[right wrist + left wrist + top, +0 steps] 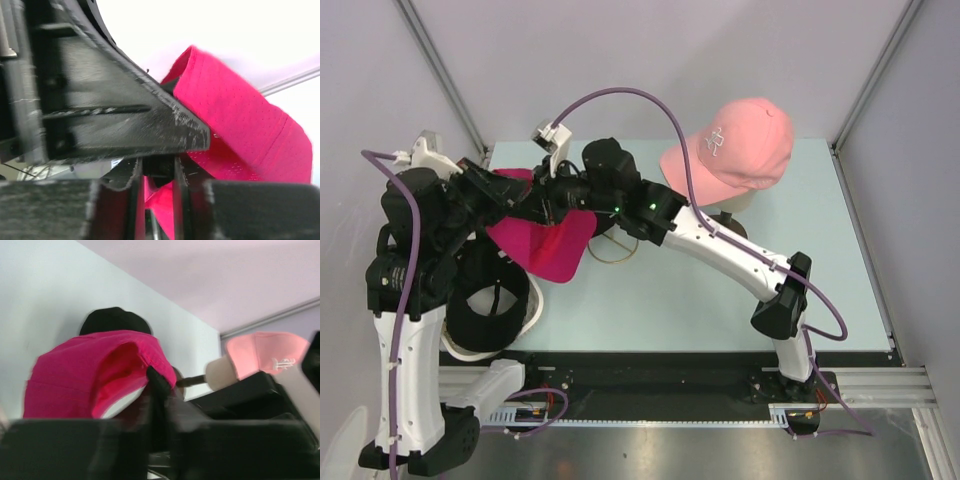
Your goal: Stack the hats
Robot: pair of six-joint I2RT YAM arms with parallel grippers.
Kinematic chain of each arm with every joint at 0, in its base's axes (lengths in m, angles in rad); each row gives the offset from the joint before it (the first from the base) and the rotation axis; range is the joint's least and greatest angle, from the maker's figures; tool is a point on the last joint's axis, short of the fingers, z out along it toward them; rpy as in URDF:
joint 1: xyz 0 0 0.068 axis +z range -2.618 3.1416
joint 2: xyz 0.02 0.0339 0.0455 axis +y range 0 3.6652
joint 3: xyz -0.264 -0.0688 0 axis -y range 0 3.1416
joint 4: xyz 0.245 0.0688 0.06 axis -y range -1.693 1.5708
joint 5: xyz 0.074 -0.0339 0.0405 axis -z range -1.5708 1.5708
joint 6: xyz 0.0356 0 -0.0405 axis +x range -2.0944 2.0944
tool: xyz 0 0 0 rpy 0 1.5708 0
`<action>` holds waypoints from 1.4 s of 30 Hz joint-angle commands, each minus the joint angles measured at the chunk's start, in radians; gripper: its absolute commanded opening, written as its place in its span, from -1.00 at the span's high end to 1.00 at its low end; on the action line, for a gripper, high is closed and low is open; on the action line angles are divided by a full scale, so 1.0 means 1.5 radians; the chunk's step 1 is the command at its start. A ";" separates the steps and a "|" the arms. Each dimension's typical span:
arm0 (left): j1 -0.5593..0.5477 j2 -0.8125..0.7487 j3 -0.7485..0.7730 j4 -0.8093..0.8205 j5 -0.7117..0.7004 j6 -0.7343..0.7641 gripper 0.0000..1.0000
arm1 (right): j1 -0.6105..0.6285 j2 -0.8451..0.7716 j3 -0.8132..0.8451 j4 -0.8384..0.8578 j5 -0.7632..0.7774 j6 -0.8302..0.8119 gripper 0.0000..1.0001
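desk point(720, 300): pale blue-green top, carries everything below.
right arm point(720, 240): reaches from the near edge, right of centre, across to the far-left part of the desk.
left arm point(405, 290): stands at the near-left corner, wrist bent toward the right arm's wrist.
pink cap point(735, 145): sits on a beige mannequin head point(742, 205) at the far edge, right of centre. Brim points left. Well apart from both sets of jaws.
magenta cap point(545, 245): held off the desk over its left half, between the two wrists. Brim hangs down toward the near edge.
black cap point(490, 310): near-left corner, just below the magenta cap in the top view. It rests on something white and rounded point(480, 352); I cannot tell what.
left gripper point(155, 385): jaws pinched together on the magenta cap's rim. One dark finger point(159, 390) lies against the inside of the crown opening, and the crown bulges to the left of it.
right gripper point(156, 175): jaws drawn to a narrow slit with magenta fabric in the gap. The cap's perforated crown spreads up and to the right of the fingers point(132, 200).
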 commanded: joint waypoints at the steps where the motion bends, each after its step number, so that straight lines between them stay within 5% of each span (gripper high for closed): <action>1: -0.005 -0.006 -0.001 0.087 0.082 -0.016 0.25 | -0.018 -0.030 0.031 0.016 -0.003 0.031 1.00; 2: -0.005 -0.007 0.000 0.096 0.091 -0.015 -0.18 | -0.025 -0.034 0.031 0.001 0.000 0.035 1.00; 5: -0.004 -0.009 0.010 0.135 0.115 0.005 -0.78 | -0.036 -0.052 0.023 -0.029 -0.003 0.042 1.00; 8: -0.004 -0.013 0.014 0.171 0.142 0.021 -0.99 | -0.046 -0.074 0.012 -0.034 -0.014 0.045 1.00; 16: -0.004 -0.026 0.033 0.168 0.073 0.120 -1.00 | -0.055 -0.089 0.040 -0.060 -0.012 0.036 1.00; 24: -0.004 -0.058 -0.006 0.215 -0.114 0.201 -0.99 | -0.122 -0.118 0.098 -0.085 -0.014 0.034 1.00; 31: -0.007 0.028 0.050 0.129 -0.146 0.256 -0.99 | -0.206 -0.170 0.094 -0.125 -0.034 0.030 1.00; 39: -0.183 0.164 0.148 0.095 -0.367 0.348 -1.00 | -0.312 -0.215 0.049 -0.130 -0.094 0.069 1.00; 42: -0.205 0.204 0.189 0.084 -0.354 0.327 -1.00 | -0.354 -0.224 0.038 -0.120 -0.139 0.101 1.00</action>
